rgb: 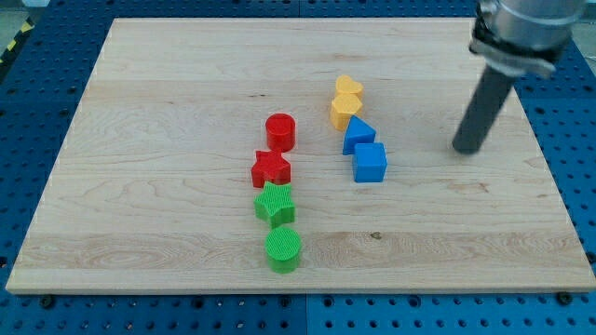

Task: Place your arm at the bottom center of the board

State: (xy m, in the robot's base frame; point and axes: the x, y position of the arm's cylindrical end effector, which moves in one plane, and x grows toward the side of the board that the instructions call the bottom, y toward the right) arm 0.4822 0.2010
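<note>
My tip rests on the wooden board at the view's right, well right of all the blocks. The nearest block is the blue cube, to the tip's left, with a blue triangular block just above it. Above those are a yellow hexagonal block and a yellow heart. In the middle stand a red cylinder, a red star, a green star and a green cylinder, in a column running toward the view's bottom.
The board lies on a blue perforated table. The arm's thick dark body comes down from the view's top right corner.
</note>
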